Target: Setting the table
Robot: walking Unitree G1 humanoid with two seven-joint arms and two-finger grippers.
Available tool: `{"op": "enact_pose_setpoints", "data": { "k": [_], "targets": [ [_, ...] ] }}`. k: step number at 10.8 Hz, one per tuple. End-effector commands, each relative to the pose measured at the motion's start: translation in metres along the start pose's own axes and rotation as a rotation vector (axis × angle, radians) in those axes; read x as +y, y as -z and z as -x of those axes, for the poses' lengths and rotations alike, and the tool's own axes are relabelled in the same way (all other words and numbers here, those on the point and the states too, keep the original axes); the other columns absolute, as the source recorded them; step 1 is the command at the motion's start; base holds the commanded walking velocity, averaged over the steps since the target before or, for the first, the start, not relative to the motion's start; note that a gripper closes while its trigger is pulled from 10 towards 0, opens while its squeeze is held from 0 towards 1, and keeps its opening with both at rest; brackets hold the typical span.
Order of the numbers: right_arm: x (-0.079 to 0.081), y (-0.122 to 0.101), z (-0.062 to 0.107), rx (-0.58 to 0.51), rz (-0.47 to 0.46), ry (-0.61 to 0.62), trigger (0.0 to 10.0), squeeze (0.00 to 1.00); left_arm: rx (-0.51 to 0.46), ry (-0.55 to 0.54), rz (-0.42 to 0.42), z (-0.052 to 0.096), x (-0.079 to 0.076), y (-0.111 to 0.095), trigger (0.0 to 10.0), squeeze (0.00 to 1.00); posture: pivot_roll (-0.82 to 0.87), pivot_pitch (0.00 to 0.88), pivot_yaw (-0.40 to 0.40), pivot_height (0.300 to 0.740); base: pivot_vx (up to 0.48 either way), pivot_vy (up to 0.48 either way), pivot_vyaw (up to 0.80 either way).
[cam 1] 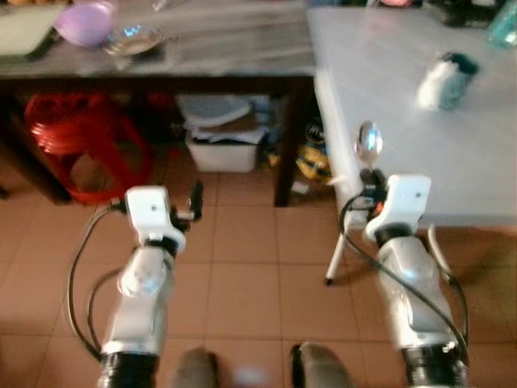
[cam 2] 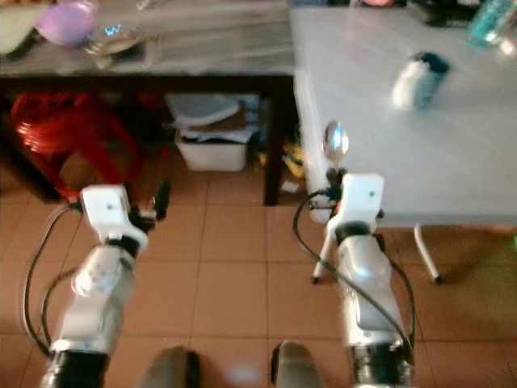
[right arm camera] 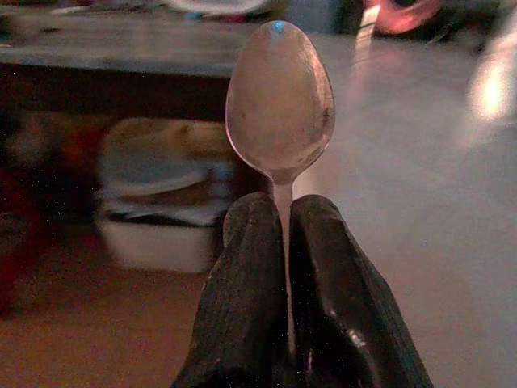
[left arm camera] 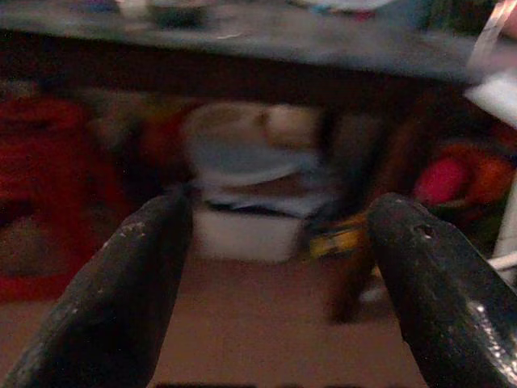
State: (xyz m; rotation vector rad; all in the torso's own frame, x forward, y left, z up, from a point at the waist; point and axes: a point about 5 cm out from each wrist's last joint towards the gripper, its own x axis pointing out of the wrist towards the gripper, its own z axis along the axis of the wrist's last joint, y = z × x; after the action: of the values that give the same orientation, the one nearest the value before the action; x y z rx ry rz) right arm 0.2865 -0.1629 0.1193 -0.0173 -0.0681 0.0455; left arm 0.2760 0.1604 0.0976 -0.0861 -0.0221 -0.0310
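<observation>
Right gripper pinching spoon by its handle, long axis about level, bowl forward, just short of white table's near-left corner. Left gripper spread, idle.

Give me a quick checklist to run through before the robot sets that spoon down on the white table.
1. Spoon gripped: ok, the right tool is shut on its handle, bowl pointing forward.
2. Spoon straight in the grip: ok, it stands in line with the fingers.
3. Landing spot: ok, the near part of the white table is bare.
4. Obstacles: ok, the white and teal object lies farther back on the table.
5. Right tool over the table: not ok, it sits at the table's near corner.
6. Left tool: ok, open, holding nothing, at about table height over the tiled floor.
</observation>
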Motion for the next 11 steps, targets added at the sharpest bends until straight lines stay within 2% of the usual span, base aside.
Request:
{"op": "enact_pose_setpoints", "data": {
  "k": [1,7,11],
  "targets": [
    [-0.0023,-0.005,0.0002,-0.029,0.019,0.006,0.0,0.0,-0.001,0.0,-0.011,-0.0012,-0.0005,-0.0006,10.0,0.0,-0.07,0.118,0.029,0.74,0.409,0.251,0.0],
    [-0.003,-0.0053,-0.0001,-0.04,0.045,-0.011,0.0,0.0,-0.002,0.049,-0.03,-0.0042,-0.0053,-0.0017,10.0,0.0,-0.08,0.127,0.044,0.74,0.461,0.0,0.0],
    [0.0046,-0.0081,-0.0038,-0.055,0.041,-0.032,0.0,0.0,-0.011,0.063,-0.034,-0.0042,-0.0067,-0.0024,10.0,0.0,-0.07,0.129,0.044,0.74,0.461,0.0,0.0]
  ]
}}
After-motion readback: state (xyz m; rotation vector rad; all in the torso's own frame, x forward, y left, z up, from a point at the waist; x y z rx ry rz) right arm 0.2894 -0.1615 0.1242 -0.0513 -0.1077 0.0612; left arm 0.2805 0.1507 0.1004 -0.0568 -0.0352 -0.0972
